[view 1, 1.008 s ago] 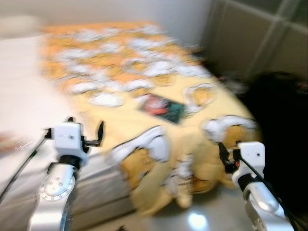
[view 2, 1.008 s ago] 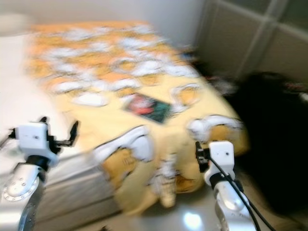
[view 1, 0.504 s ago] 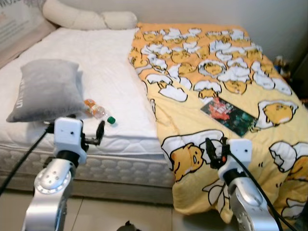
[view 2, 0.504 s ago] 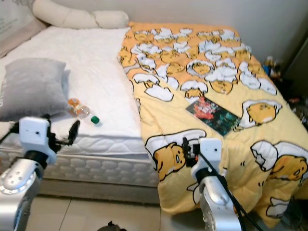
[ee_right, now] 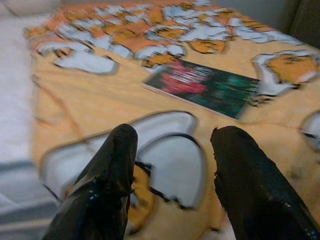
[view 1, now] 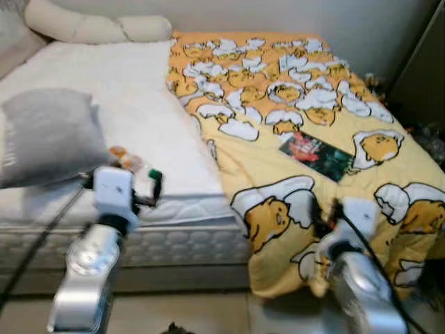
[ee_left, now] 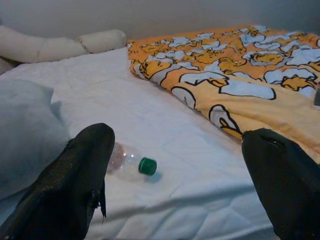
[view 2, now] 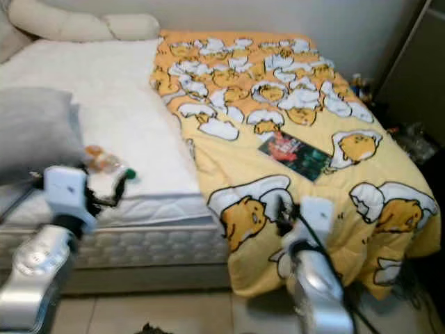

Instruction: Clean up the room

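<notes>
So the bed (view 1: 104, 83) has a plastic bottle (ee_left: 131, 162) with a green cap lying on the white mattress, just beside a grey pillow (view 1: 45, 136). A book (view 2: 294, 154) sits on the yellow blanket (view 1: 278, 104). Left gripper (ee_left: 180, 185) hangs in front of the bottle, fingers wide apart. Right gripper (ee_right: 172, 170) hovers near the book, fingers apart too, holding nothing. The head views are a bit blurry.

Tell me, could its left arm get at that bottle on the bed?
Probably yes. The left gripper hangs open just short of the bottle, which lies bare on the mattress with nothing between them.
</notes>
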`<state>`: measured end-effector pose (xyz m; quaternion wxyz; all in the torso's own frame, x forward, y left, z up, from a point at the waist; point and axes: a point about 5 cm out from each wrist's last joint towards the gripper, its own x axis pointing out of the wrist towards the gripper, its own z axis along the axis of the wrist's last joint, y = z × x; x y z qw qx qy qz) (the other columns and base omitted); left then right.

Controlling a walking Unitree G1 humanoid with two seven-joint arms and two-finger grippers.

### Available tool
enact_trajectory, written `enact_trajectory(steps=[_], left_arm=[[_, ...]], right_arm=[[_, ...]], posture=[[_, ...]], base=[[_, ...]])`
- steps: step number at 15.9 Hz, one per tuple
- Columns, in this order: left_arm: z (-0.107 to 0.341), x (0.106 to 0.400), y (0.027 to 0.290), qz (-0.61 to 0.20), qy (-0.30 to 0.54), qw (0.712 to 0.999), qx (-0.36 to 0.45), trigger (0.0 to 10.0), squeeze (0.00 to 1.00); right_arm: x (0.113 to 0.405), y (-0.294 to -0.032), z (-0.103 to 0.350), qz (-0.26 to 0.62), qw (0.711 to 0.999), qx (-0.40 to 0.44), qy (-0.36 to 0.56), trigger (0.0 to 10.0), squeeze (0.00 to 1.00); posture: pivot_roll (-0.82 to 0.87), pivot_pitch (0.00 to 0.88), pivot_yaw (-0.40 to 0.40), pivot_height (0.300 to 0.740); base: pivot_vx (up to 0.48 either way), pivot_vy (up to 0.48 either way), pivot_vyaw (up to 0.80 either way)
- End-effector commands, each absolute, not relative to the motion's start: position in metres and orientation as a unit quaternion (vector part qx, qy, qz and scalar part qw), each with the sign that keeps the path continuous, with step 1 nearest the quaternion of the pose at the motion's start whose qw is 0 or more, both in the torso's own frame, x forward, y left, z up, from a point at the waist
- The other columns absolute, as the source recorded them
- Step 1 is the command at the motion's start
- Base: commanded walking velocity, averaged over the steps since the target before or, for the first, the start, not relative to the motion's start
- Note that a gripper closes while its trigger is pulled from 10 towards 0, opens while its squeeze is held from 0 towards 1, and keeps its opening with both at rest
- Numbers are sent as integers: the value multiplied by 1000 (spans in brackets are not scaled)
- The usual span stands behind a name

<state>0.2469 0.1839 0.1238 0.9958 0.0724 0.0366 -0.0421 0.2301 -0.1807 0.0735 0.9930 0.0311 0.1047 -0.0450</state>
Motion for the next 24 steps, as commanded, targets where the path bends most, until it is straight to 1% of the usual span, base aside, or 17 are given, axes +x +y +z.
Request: enact_trajectory(steps=[1, 2, 4, 5, 6, 7, 12, 16, 18, 20, 24], left_arm=[[126, 246, 188, -27, 35, 996, 76, 10000, 0], [126, 245, 187, -26, 36, 996, 73, 10000, 0], [125, 244, 187, -26, 37, 996, 72, 10000, 0], [125, 244, 186, -26, 37, 996, 73, 10000, 0], [126, 241, 188, -18, 34, 997, 67, 10000, 0], [125, 239, 189, -13, 39, 997, 66, 10000, 0], [125, 240, 193, 9, 33, 996, 79, 10000, 0], [128, 242, 189, -3, 32, 996, 79, 10000, 0], [126, 243, 189, -8, 35, 996, 80, 10000, 0], [125, 245, 190, -12, 38, 996, 78, 10000, 0], [126, 242, 189, -9, 36, 996, 80, 10000, 0]], right_arm=[[230, -176, 71, -19, 992, 25, 121, 10000, 0], [228, -173, 69, 3, 991, 47, 129, 10000, 0], [228, -171, 70, 3, 989, 60, 134, 10000, 0], [229, -171, 72, 3, 990, 55, 131, 10000, 0], [232, -171, 75, -4, 992, 23, 126, 10000, 0], [234, -169, 77, 3, 993, 14, 120, 10000, 0], [239, -157, 87, 68, 993, 11, 100, 10000, 0], [245, -157, 88, 73, 993, 4, 96, 10000, 0], [250, -158, 89, 69, 993, -7, 93, 10000, 0], [256, -157, 92, 64, 994, 4, 87, 10000, 0], [251, -160, 85, 65, 993, 1, 102, 10000, 0]], posture=[[-155, 0, -25, 740], [-154, 0, -25, 740], [-150, 0, -34, 740], [-150, 0, -34, 740], [-142, 0, -40, 740], [-139, 0, -44, 740], [-130, 0, -58, 740], [-125, 0, -48, 740], [-128, 0, -45, 740], [-123, 0, -40, 740], [-105, 0, -66, 740]], base=[[0, 315, 0], [0, 285, 0], [0, 283, 0], [0, 0, 0], [0, 0, 0], [0, 0, 0], [0, 0, 83], [259, 0, 800], [270, 0, 0], [274, 0, 0], [277, 0, 0]])
